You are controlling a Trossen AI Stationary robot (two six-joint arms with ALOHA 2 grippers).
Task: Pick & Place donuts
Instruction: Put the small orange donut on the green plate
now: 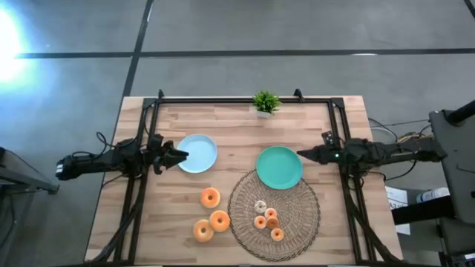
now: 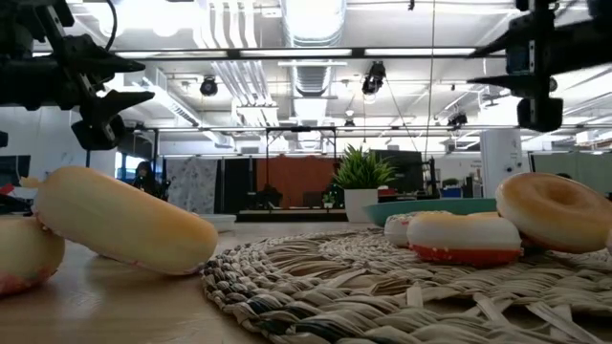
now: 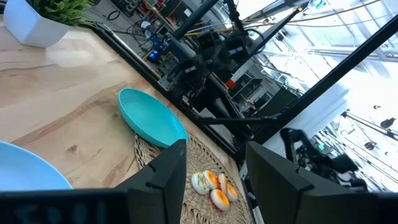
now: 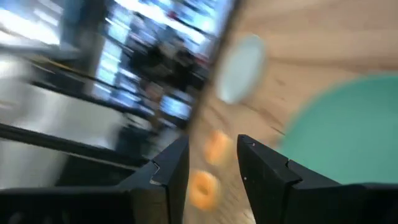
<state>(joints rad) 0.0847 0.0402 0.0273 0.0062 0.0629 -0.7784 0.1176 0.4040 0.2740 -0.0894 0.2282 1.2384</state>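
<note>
Three larger orange-tan donuts [image 1: 210, 197] [image 1: 219, 220] [image 1: 202, 230] lie on the bare wood near the table's near edge. Several smaller donuts [image 1: 269, 219] [image 3: 211, 183] sit clustered on the woven mat [image 1: 300, 194]; one is iced white [image 1: 260, 206]. My left gripper [image 1: 180, 156] [image 3: 214, 149] hovers open at the left rim of the blue plate [image 1: 199, 153]. My right gripper [image 1: 300, 153] [image 4: 212, 144] hovers open at the right rim of the green plate [image 1: 280, 167]. Both are raised above the table and far from the donuts.
A small potted plant [image 1: 265, 102] stands at the table's far edge. The green plate overlaps the mat's far rim. A dark frame runs along the far, left and right edges of the table. Bare wood lies between the plates and to the left of the larger donuts.
</note>
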